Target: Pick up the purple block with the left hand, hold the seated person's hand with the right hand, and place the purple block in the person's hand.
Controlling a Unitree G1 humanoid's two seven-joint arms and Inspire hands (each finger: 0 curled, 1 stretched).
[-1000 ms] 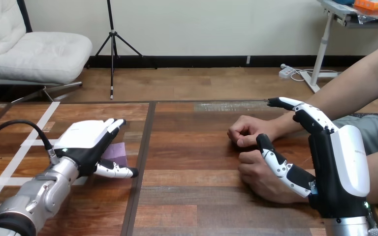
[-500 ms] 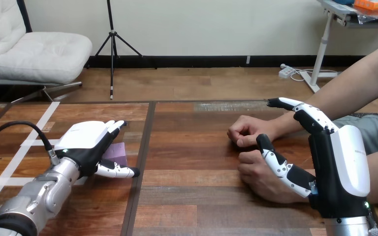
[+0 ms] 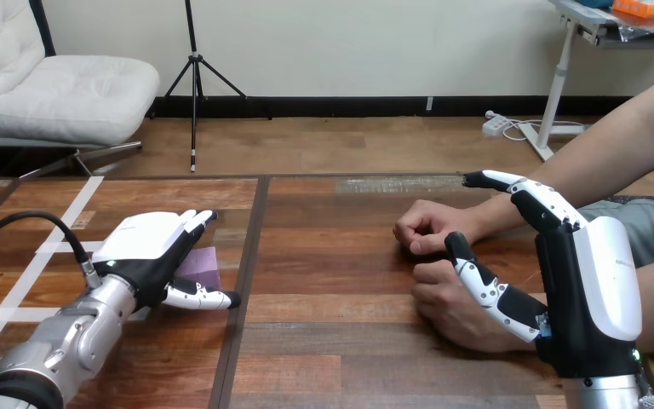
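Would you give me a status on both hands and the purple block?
Left hand open over purple block, not lifted. Right hand open, thumb over person's nearer hand, no grip. That hand fisted.

- The left hand (image 3: 149,247) lies over the left part of the surface (image 3: 332,281).
- The block (image 3: 203,267) rests on the surface at that hand's right, between its straight fingers above and its thumb in front.
- The person's farther hand (image 3: 426,226) and the person's nearer hand (image 3: 443,302) rest on the surface's right part, one just behind the other.
- The right hand (image 3: 583,290) stands to their right, its thumb across the nearer one.
- The block lies well apart from both.
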